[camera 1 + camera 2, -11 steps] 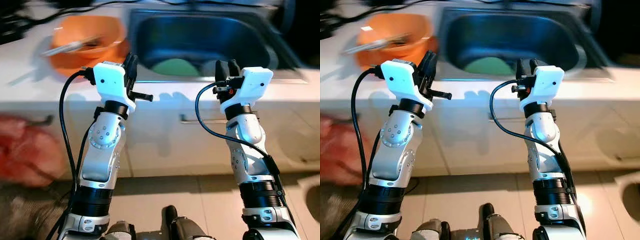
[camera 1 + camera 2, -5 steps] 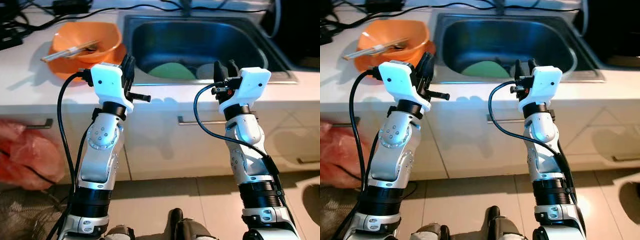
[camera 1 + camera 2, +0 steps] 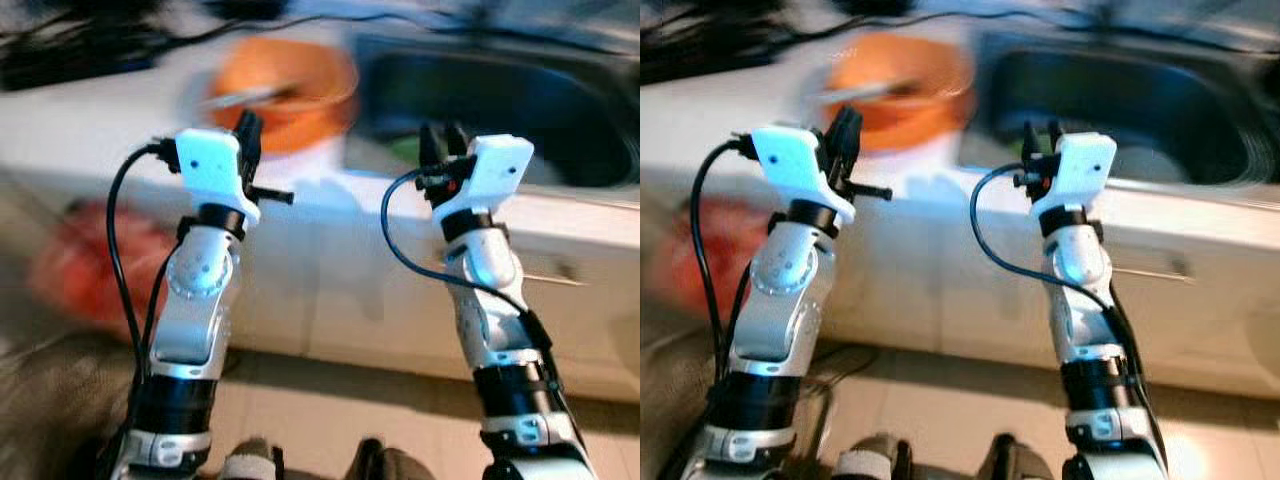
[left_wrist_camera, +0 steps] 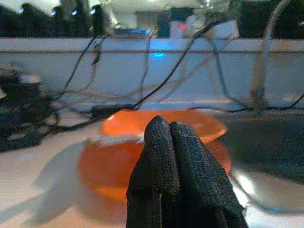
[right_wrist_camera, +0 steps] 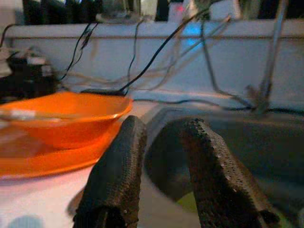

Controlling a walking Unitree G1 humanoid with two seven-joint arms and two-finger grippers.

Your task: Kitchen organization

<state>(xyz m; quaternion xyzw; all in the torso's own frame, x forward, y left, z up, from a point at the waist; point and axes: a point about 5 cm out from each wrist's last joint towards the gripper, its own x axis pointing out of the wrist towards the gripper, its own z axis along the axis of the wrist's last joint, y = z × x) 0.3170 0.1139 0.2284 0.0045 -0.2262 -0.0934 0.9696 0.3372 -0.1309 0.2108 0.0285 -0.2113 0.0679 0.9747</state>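
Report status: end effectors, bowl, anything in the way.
Left end effector shut, empty, raised facing orange bowl. Right end effector open, empty, by the sink. Bowl on counter, untouched. Head views blurred; nothing seen blocking.

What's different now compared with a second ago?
The head camera has swung left, blurring the view; nothing on the counter visibly moved. The orange bowl sits beside the sink. Both arms stay raised, nothing grasped: left gripper jaws shut, right gripper jaws open.
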